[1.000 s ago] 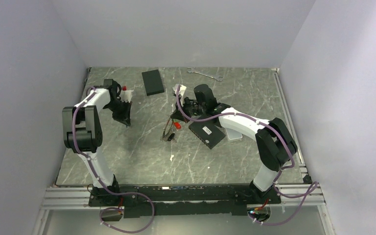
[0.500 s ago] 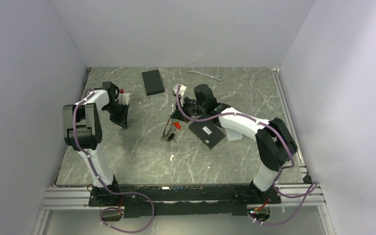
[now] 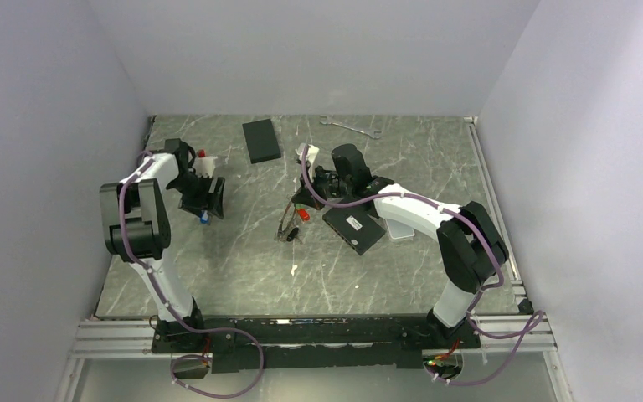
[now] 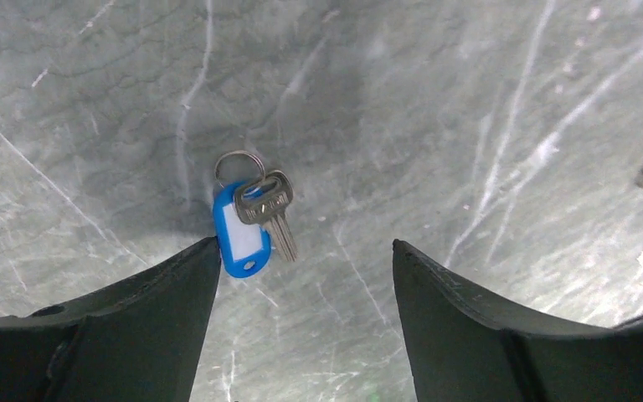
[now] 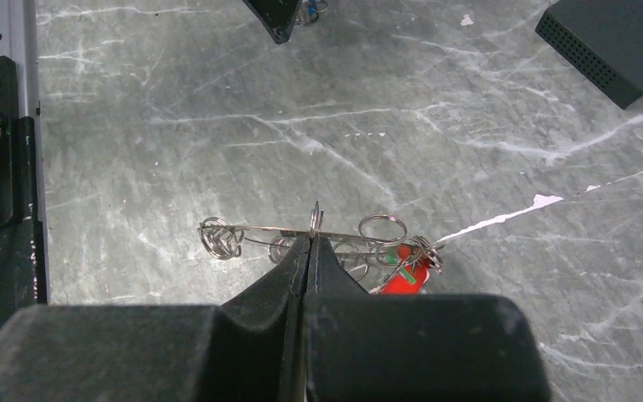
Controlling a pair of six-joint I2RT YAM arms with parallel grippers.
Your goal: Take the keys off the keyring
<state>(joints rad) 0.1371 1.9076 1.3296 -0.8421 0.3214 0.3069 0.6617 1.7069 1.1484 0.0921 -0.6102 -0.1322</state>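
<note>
Thin grey metal keyring [image 5: 255, 227]: probably light, springy; my right claw [image 5: 310, 241] pinches its bare wire; left claw [image 4: 306, 244] spread.

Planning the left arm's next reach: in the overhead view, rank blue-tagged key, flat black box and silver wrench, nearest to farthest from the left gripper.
1. Blue-tagged key, just beneath the left gripper.
2. Flat black box, back, toward centre.
3. Silver wrench, back edge, farther right.

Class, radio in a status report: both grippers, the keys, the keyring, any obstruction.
Left gripper open over blue-tagged key, loose on table. Right gripper shut on keyring; red-tagged key hanging there. No obstruction seen.
</note>
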